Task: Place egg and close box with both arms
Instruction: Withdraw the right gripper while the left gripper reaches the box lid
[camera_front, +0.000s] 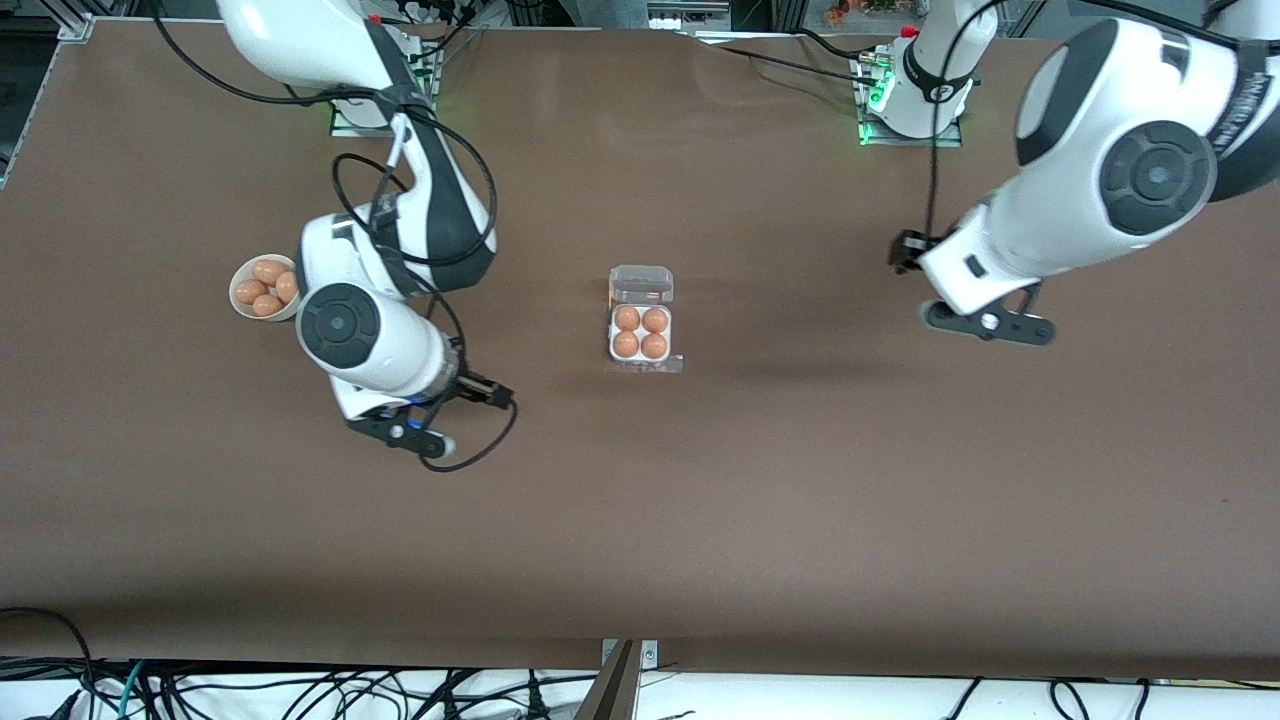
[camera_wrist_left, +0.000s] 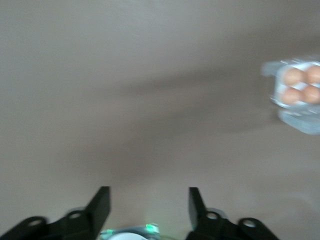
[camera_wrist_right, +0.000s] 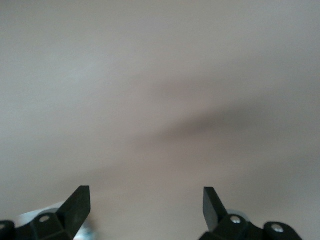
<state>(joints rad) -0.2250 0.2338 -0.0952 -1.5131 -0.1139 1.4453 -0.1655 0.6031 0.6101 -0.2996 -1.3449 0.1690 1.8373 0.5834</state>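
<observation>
**Front view: four cups filled, lid yet to come down**

Front view shows the box (camera_front: 641, 333) in the middle of the table with an egg (camera_front: 627, 318) in each of its four cups, so the placing looks finished to me. What is left, by my reckoning, is the closing: the clear lid (camera_front: 641, 284) lies folded back flat on the table, on the side of the tray toward the robots' bases.

With the lid open, the box's long axis runs from the bases toward the front camera, hinge across the middle (a clear flap also juts from the camera-side edge).

The right gripper (camera_wrist_right: 146, 206) hangs over bare table, well apart from the box toward the right arm's end, its fingers spread wide and holding nothing. A bowl (camera_front: 243, 302) of spare eggs sits beside that arm.

The left gripper (camera_wrist_left: 149, 206) hovers over bare table toward the left arm's end, fingers also apart and empty; its wrist view catches the box (camera_wrist_left: 300, 87) off to one side, well apart from the fingertips.
</observation>
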